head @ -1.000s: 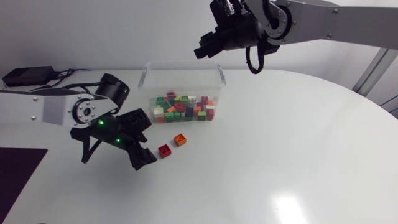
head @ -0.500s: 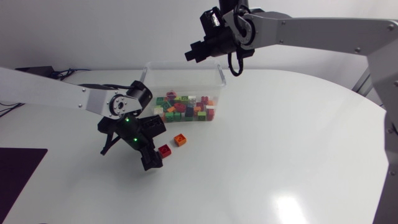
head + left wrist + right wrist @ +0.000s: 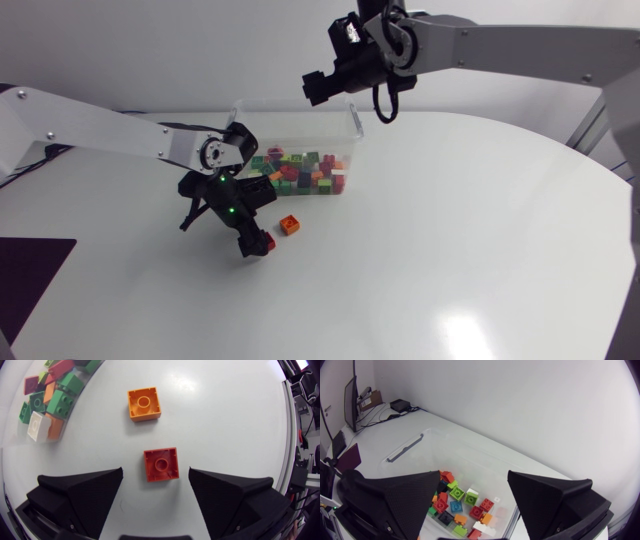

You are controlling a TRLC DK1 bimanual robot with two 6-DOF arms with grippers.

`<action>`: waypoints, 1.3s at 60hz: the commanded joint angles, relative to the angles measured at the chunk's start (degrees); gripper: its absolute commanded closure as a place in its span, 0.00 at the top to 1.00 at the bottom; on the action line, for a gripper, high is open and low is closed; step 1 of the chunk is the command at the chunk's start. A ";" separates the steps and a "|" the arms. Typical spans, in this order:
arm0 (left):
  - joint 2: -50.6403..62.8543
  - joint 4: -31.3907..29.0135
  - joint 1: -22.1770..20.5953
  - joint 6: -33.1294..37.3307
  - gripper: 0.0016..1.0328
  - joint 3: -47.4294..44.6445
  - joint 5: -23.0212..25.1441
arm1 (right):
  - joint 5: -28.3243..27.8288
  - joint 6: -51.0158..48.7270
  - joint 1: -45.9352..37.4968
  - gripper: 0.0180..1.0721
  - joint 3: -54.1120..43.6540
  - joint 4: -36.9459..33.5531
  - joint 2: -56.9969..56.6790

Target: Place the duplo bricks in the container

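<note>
A red duplo brick [image 3: 161, 464] lies on the white table between the open fingers of my left gripper [image 3: 155, 480], with gaps on both sides. In the head view that gripper [image 3: 256, 242] sits low over the red brick [image 3: 266, 241]. An orange brick [image 3: 144, 403] lies just ahead of it, also seen from above as the orange brick [image 3: 289, 225]. The clear container [image 3: 294, 150] holds several coloured bricks [image 3: 457, 506]. My right gripper [image 3: 322, 84] hangs open above the container's back edge with nothing between its fingers [image 3: 400, 497].
The container's clear wall [image 3: 55, 405] with bricks behind it stands ahead and to the side of my left gripper. A dark mat [image 3: 25, 275] lies at the table's left edge. Bare white table spreads to the right of the container.
My left gripper moved right and came down around the red brick. My right gripper opened above the container and shifted slightly.
</note>
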 commanded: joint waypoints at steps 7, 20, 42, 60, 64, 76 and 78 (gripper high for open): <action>4.16 -1.88 -0.65 0.59 0.76 3.66 -0.53 | -0.23 1.21 -0.75 0.96 -9.38 -1.85 -10.26; 7.50 -4.08 -1.01 0.24 0.32 5.69 -0.53 | -2.87 1.29 -0.93 0.96 -21.15 -5.28 -20.19; -0.06 -8.65 2.25 1.38 0.09 1.64 1.05 | -5.15 -0.29 1.62 0.96 -33.55 -9.50 -25.73; -8.41 -12.43 5.32 2.70 0.09 -1.61 2.46 | -4.80 0.24 6.63 0.95 -35.22 -9.41 -19.84; -10.16 -12.96 6.20 2.79 0.09 -1.96 2.46 | -4.63 0.24 7.60 0.95 -34.86 -9.41 -17.38; -15.61 -14.28 8.49 3.40 0.09 -2.66 3.43 | -2.60 0.59 10.76 0.95 -32.32 -8.53 -9.38; -16.58 -14.36 8.75 3.40 0.09 -2.75 3.43 | -2.43 0.68 11.38 0.95 -31.44 -8.36 -7.98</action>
